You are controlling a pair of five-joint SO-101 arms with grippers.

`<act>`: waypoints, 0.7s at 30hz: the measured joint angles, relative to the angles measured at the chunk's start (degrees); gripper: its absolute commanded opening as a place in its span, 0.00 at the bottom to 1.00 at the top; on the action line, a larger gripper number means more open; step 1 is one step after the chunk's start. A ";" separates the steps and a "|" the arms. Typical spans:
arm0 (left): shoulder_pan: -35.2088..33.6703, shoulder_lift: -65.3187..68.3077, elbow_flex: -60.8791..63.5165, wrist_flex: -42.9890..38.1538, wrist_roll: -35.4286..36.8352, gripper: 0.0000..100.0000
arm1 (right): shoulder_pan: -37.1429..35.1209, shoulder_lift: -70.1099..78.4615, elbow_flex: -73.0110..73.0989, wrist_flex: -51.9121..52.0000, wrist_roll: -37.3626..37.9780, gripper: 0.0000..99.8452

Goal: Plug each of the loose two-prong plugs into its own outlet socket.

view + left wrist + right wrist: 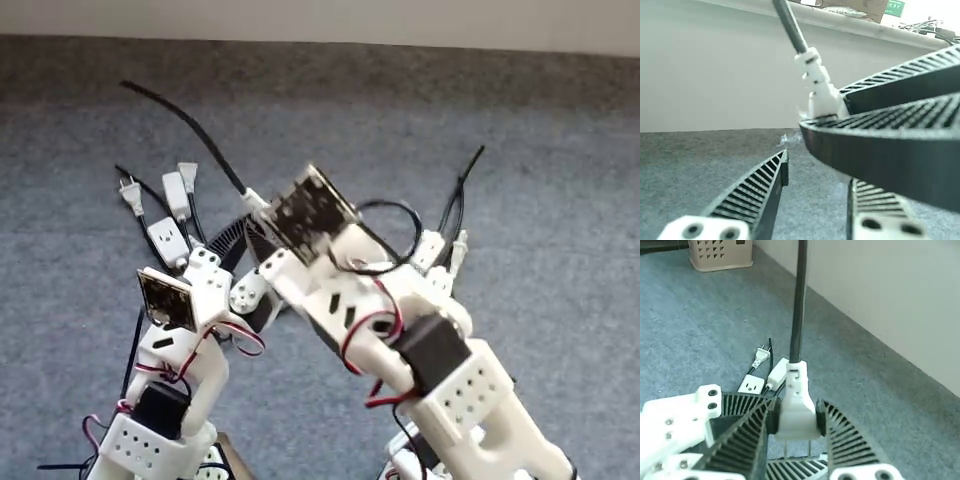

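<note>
My right gripper (796, 432) is shut on a white two-prong plug (796, 405), prongs pointing down, its black cable (799, 300) rising away. In the high view this plug (255, 198) sits at the tip of the right arm, mid-carpet. My left gripper (815, 200) is open just beneath it, its ribbed fingers (757, 190) spread below the right gripper's fingers (890, 145) and the held plug (821, 95). On the carpet to the left lie a white outlet socket (165, 238), a loose plug (130, 192) and another white connector (176, 190).
More black cables with white ends (432, 247) lie on the carpet right of the arms. A pale wall (880, 300) borders the far side of the carpet, and a beige perforated basket (720, 252) stands beside it. The grey carpet (540, 200) stretches out to the right.
</note>
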State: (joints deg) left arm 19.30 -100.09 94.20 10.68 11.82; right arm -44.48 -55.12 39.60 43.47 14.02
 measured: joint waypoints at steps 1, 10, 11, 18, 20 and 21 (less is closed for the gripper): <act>0.09 0.09 0.09 0.00 0.00 0.19 | 0.35 -1.76 2.73 -1.67 0.00 0.06; 0.09 0.09 0.09 0.00 0.00 0.19 | 0.97 -10.37 7.65 -2.46 0.00 0.06; 0.09 0.09 0.09 0.00 0.00 0.19 | 1.14 -10.90 7.65 -1.67 0.00 0.06; 0.09 0.09 0.09 0.00 0.00 0.19 | 1.32 -18.20 7.74 6.33 0.00 0.06; -0.35 0.00 0.00 0.00 0.00 0.19 | 1.41 -19.60 7.74 7.03 0.00 0.06; -0.35 0.00 0.00 0.00 0.00 0.19 | 1.49 -20.22 7.74 7.12 0.00 0.06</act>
State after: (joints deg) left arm 18.95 -100.09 94.20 10.68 11.82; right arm -42.99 -75.34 47.34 50.59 14.02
